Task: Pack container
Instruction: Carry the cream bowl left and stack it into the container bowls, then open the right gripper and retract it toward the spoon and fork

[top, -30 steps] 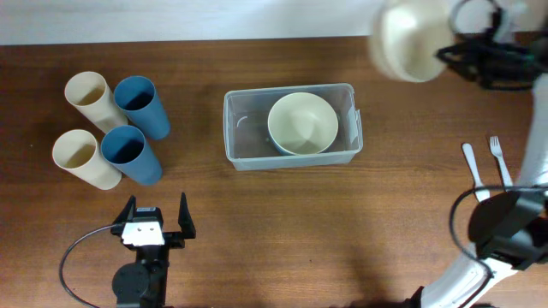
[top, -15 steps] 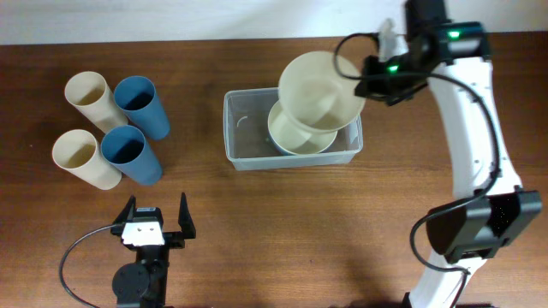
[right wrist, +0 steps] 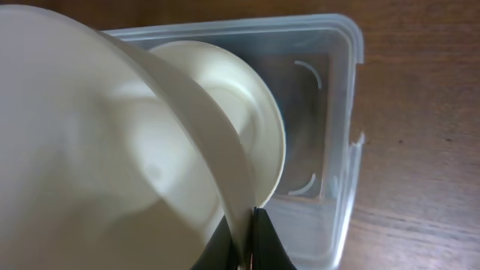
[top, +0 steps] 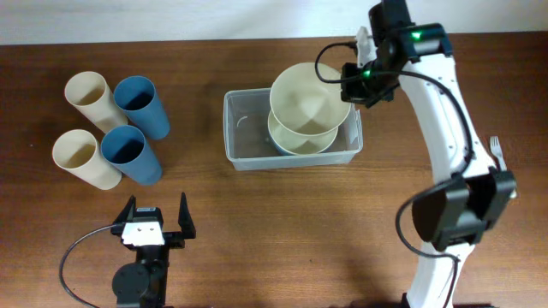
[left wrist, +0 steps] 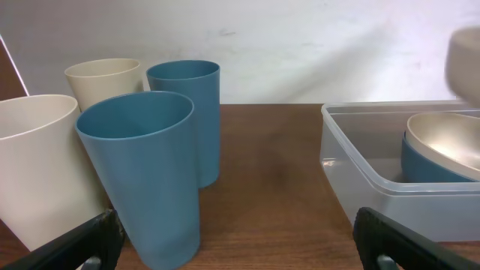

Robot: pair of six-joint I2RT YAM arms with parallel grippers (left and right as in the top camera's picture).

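- Currently the container sits on the desk at upper centre of the overhead frame. A lower bowl, cream, is already in its right half. The left wrist view shows that one nested in a blue bowl.
- My right end effector is clamped on the rim of the held bowl, also cream, which hangs tilted over the lower bowl.
- My left end effector sits at lower left with its fingers apart and nothing in them, close to the cups.
- Risk: the grip is a thin pinch on one edge, so the held bowl could swing or slip out as I lower it.
- Risk: if I release at this tilt, it may land askew instead of nesting.
- Risk: from overhead its edge looks to overlap the container's upper wall. Catching that wall would shove or tip the container.
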